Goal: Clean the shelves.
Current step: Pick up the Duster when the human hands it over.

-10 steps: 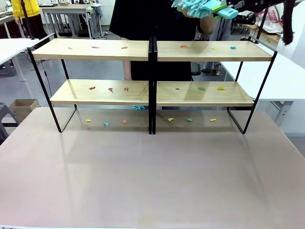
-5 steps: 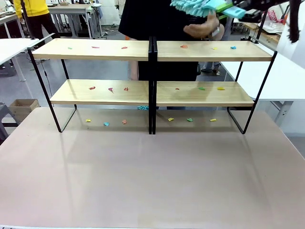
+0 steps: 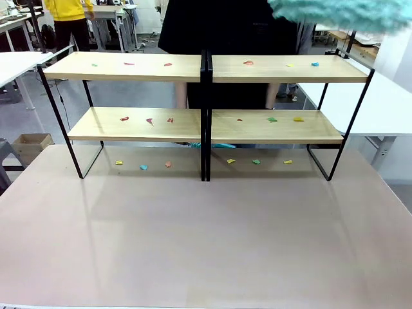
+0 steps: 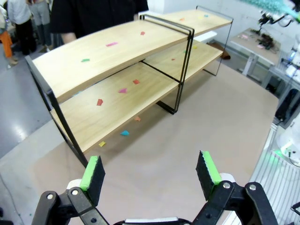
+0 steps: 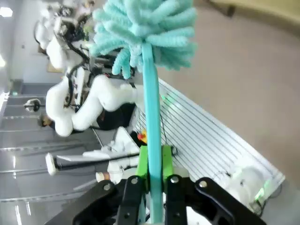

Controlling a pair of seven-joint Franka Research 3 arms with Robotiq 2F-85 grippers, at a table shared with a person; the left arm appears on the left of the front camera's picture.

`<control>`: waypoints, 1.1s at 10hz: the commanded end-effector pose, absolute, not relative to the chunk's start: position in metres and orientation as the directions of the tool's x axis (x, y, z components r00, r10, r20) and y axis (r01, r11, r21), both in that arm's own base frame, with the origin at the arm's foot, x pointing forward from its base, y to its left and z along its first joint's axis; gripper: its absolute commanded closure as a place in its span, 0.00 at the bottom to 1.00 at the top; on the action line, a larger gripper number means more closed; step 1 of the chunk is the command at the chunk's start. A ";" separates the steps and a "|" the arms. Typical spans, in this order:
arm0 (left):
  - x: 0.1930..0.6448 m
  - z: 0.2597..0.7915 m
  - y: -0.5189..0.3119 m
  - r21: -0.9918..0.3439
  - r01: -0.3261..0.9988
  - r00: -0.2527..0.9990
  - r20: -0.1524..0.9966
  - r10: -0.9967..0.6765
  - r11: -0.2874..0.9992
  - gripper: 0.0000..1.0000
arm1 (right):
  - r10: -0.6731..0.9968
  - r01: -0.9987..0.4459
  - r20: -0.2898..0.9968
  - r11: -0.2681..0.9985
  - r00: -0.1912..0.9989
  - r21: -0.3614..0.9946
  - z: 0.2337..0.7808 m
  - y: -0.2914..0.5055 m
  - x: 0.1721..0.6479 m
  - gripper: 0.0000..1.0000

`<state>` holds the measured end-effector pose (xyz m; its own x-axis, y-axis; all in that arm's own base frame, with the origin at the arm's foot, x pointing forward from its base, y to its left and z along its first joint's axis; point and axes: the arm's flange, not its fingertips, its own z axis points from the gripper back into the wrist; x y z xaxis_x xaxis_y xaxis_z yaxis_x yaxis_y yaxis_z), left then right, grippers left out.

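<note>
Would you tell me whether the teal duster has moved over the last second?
Yes. The duster has shifted rightward, from above the middle of the shelves toward their right end.

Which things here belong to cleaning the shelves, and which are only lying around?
For the job:
shelves
duster, held in the right gripper
coloured scraps lying on the shelves

Just lying about:
cardboard box, far left
white side table, at the right
</note>
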<state>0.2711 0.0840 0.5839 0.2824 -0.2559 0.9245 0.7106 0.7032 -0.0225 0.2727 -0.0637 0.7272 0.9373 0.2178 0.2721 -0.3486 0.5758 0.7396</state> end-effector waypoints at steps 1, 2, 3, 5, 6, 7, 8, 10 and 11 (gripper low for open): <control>0.272 0.583 0.084 -0.025 0.711 0.285 0.923 -0.256 0.703 0.00 | 0.293 -0.397 0.274 0.563 0.916 0.725 0.704 -0.109 0.245 1.00; 0.272 0.583 0.084 -0.025 0.711 0.285 0.923 -0.256 0.703 0.00 | 0.354 -0.432 0.264 0.573 0.897 0.697 0.688 -0.134 0.222 1.00; 0.272 0.583 0.084 -0.025 0.711 0.285 0.923 -0.256 0.703 0.00 | 0.354 -0.417 0.235 0.632 0.905 0.653 0.671 -0.152 0.208 1.00; 0.272 0.583 0.084 -0.025 0.711 0.285 0.923 -0.256 0.703 0.00 | 0.354 -0.402 0.209 0.659 0.912 0.635 0.642 -0.179 0.188 1.00; 0.272 0.583 0.084 -0.025 0.711 0.285 0.923 -0.256 0.703 0.00 | 0.370 -0.407 0.203 0.640 0.907 0.651 0.632 -0.191 0.182 1.00; 0.272 0.583 0.084 -0.025 0.711 0.285 0.923 -0.256 0.703 0.00 | 0.299 -0.366 0.218 0.654 0.929 0.663 0.625 -0.191 0.191 1.00; 0.272 0.583 0.084 -0.025 0.711 0.285 0.923 -0.256 0.703 0.00 | 0.349 -0.371 0.172 0.654 0.921 0.659 0.641 -0.188 0.184 1.00; 0.272 0.583 0.084 -0.025 0.711 0.285 0.923 -0.256 0.703 0.00 | 0.349 -0.371 0.172 0.654 0.921 0.659 0.641 -0.188 0.184 1.00; 0.272 0.583 0.084 -0.025 0.711 0.285 0.923 -0.256 0.703 0.00 | 0.349 -0.371 0.172 0.654 0.921 0.659 0.641 -0.188 0.184 1.00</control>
<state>0.2714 0.0840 0.5836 0.2835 -0.2560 0.9242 0.7106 0.7033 -0.0232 0.1854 -0.1888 0.6356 0.9238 0.3448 0.1666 -0.3645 0.6586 0.6583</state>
